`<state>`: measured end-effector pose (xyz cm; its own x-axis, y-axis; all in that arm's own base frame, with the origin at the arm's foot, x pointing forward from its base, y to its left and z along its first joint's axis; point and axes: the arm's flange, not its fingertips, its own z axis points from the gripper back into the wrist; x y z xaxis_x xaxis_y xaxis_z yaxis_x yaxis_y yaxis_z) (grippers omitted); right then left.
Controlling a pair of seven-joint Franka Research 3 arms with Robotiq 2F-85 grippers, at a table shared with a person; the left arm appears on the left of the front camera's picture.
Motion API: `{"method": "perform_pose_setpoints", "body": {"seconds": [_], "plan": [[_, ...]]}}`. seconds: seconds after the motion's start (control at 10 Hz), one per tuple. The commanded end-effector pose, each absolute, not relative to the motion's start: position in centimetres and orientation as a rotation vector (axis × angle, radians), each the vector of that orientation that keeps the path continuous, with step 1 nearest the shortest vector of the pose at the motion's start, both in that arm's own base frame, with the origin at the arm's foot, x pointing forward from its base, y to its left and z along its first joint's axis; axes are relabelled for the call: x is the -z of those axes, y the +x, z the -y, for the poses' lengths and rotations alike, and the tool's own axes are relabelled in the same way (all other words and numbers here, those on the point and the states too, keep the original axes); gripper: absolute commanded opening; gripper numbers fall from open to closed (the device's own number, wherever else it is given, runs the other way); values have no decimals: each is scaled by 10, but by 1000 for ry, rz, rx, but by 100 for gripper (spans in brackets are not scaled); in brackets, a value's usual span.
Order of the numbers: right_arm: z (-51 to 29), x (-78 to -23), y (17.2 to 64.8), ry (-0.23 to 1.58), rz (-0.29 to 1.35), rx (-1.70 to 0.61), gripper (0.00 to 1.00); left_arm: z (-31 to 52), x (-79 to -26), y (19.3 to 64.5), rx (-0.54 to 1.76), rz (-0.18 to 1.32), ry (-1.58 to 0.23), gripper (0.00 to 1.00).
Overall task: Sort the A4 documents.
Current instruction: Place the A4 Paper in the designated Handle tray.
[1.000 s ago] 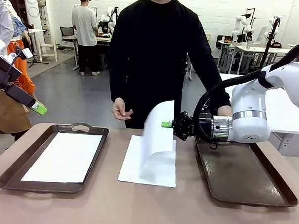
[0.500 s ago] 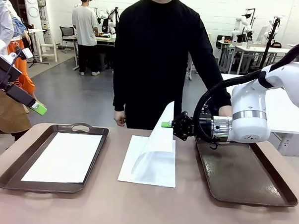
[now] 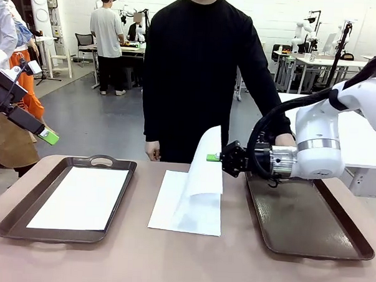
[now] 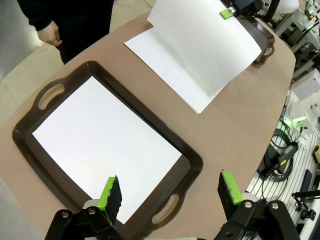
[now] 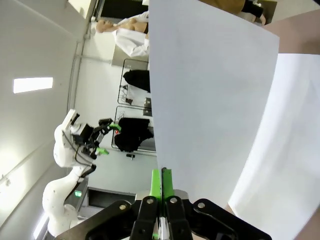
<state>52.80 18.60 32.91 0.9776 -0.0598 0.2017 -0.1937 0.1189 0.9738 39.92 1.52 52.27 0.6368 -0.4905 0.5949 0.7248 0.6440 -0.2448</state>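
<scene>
A: Paper status?
B: lifted A4 sheet point(image 3: 202, 170) at frame centre, curling up off the flat A4 sheets point(image 3: 169, 209) on the table point(image 3: 183, 259). right gripper point(image 3: 213, 158) pinched tight on its upper right edge.
A: Rest?
B: single A4 sheet point(image 3: 79, 199) lies in the left brown tray point(image 3: 23, 205), lower left. right brown tray point(image 3: 303, 221) is lower right.
A: Other arm?
B: left gripper point(image 4: 171, 186) spread wide, holding nothing, above that left tray.
</scene>
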Motion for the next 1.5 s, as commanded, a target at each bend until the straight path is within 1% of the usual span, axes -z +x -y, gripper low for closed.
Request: {"method": "perform_pose_setpoints", "body": {"seconds": [0.0,0.2,0.3,0.4,0.7,1.0,1.4], "plan": [[-138,-332,510,1452,204,-183,1,-16,-522,399,734,515,-500,100],[-101,-332,508,1438,167,-206,1,-16,-522,399,734,515,-500,100],[-82,-329,506,1443,124,-281,1,-16,-522,399,734,515,-500,100],[-68,-323,507,1426,100,-295,1,-16,-522,399,734,515,-500,100],[-32,-310,517,1411,87,-272,1,-16,-522,399,734,515,-500,100],[7,-304,527,1376,117,-251,1,-16,-522,399,734,515,-500,100],[41,-290,533,1242,46,-269,1,-16,-522,399,734,515,-500,100]]}}
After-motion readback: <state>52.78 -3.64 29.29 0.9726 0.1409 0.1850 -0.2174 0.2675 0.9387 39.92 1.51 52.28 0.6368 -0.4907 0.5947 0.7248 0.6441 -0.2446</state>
